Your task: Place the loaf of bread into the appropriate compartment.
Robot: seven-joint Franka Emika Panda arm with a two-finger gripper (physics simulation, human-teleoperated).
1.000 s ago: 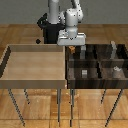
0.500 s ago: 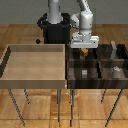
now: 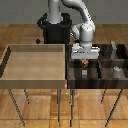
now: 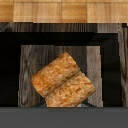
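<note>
**Inspector:** Markings first. Any brand, label or legible writing?

**Assistant:** None can be read in either view. Surfaces show wood grain only, light on the open tray (image 3: 35, 64) at the exterior view's left, dark on the divided bin (image 3: 100, 77) at the exterior view's right.

**Inspector:** Gripper condition?

**Assistant:** The gripper (image 3: 85, 57) hangs pointing down over the divided bin, above its front row of compartments. A small orange-brown item sits directly under it. In the wrist view the loaf of bread (image 4: 63, 81) fills the centre of the picture, tilted, close to the camera. The fingers themselves are hidden, so the width of opening cannot be measured, but the gripper appears closed on the loaf, pinching it.

**Inspector:** Location of the loaf relative to the bin?

**Assistant:** Held above a dark-walled compartment with a grey wooden floor; whether it touches that floor cannot be told.

**Inspector:** Other contents?

**Assistant:** Small grey-white objects (image 3: 117, 70) lie in the front compartments, apart from the loaf. Both containers stand on thin metal legs, not a tabletop.
</note>
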